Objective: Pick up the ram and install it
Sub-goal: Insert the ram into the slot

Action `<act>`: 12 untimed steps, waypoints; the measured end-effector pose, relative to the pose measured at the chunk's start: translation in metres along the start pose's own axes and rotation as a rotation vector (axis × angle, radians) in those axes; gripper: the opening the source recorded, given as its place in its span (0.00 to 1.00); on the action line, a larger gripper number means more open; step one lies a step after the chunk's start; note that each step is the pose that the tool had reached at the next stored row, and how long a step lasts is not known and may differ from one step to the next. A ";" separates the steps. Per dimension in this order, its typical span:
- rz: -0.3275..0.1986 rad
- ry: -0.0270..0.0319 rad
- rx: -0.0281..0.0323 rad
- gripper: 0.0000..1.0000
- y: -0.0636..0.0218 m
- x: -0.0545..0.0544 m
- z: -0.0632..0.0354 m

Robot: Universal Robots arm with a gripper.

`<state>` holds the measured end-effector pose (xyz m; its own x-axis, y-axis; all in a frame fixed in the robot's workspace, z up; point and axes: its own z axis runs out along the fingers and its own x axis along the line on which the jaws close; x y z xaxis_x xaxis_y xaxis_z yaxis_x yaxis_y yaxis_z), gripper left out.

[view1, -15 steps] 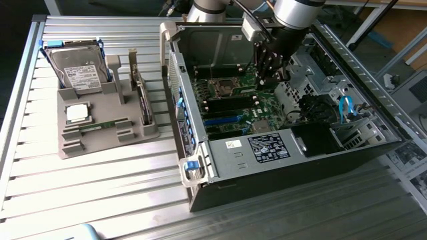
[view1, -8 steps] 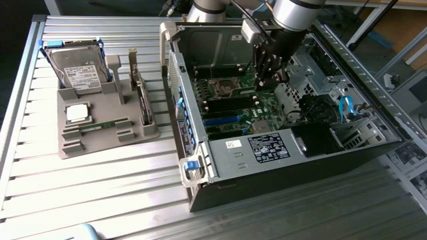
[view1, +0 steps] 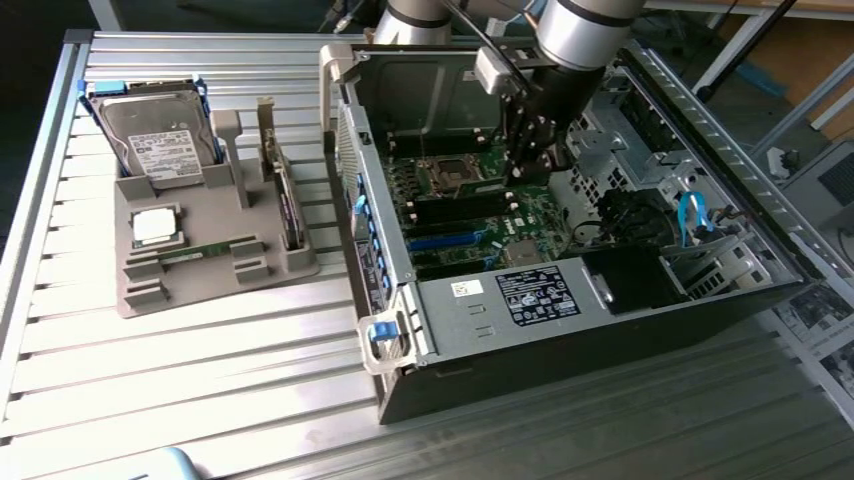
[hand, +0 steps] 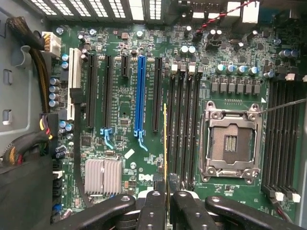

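The pincer [hand: 168, 203] is clenched on the ram [hand: 165, 143]. Its two black fingers [hand: 152, 211] press against the flat sides of the stick. In the wrist view the ram shows edge-on, as a thin yellow-green line running out from between the fingertips. That line runs parallel to the bank of black memory slots [hand: 182, 124] on the motherboard [hand: 124, 100], just beside the bank and between it and a long black expansion slot [hand: 156, 96]. Whether the ram's lower edge touches the board or hangs above it cannot be told.

Beyond the memory slots sits the open CPU socket [hand: 232, 141] with its silver frame, and past that a further bank of slots [hand: 280, 134]. On the other side of the ram are a blue slot [hand: 140, 96] and a ribbed silver heat sink [hand: 103, 176].

In the exterior view the pincer [view1: 531, 160] reaches down into the open computer case [view1: 534, 365] from the silver arm [view1: 587, 30]. The case lies on its side on the slatted metal table [view1: 160, 380].

Towards the exterior view's left, well apart from the case, stands a grey holder [view1: 200, 285]. It carries the other stick [view1: 207, 250] (a green one, like the held ram) lying low in its cradle. The square CPU chip [view1: 156, 226] lies just behind that stick, and the hard drive [view1: 154, 140] leans at the back.
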<state>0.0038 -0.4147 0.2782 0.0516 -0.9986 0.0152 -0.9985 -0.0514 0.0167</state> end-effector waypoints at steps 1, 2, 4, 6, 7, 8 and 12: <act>0.000 0.0000 0.0002 0.13 0.0004 0.000 0.0012; 0.000 0.0000 0.0003 0.13 0.0008 0.000 0.0021; 0.000 0.0001 0.0012 0.13 0.0032 0.000 0.0045; 0.000 0.0002 0.0031 0.13 0.0076 -0.001 0.0064; 0.000 0.0003 0.0038 0.13 0.0092 -0.001 0.0074; 0.000 0.0002 0.0043 0.13 0.0102 -0.001 0.0084; 0.000 0.0004 0.0069 0.13 0.0138 -0.001 0.0119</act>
<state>-0.0102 -0.4145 0.2665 0.0515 -0.9986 0.0156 -0.9986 -0.0513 0.0099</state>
